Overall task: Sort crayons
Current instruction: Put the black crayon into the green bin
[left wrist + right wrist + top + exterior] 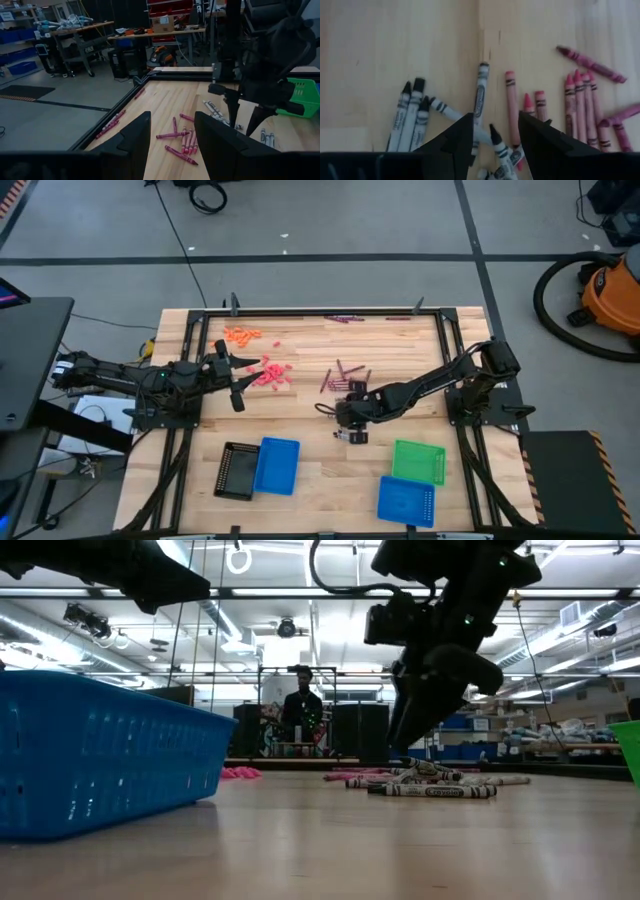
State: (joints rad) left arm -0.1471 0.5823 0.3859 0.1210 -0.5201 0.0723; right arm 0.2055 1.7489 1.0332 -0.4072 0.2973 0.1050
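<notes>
Silver-grey crayons (415,117) lie in a loose heap on the wooden table, with red-pink crayons (580,107) beside them. My right gripper (495,132) hangs open, slanting down just over the heap, one silver-grey crayon (497,145) showing between its fingers; in the low view my right gripper (405,752) stands just above the silver-grey crayons (430,790). My left gripper (232,375) waits open and level at the table's left, by the small pink pieces (272,375). Small orange pieces and dark purple crayons (345,375) lie farther off.
A black tray (235,470) and a blue tray (277,465) stand near the front left; a green tray (418,462) and another blue tray (407,502) near the front right. More purple crayons (342,318) lie along the far edge. A person (302,705) stands beyond the table.
</notes>
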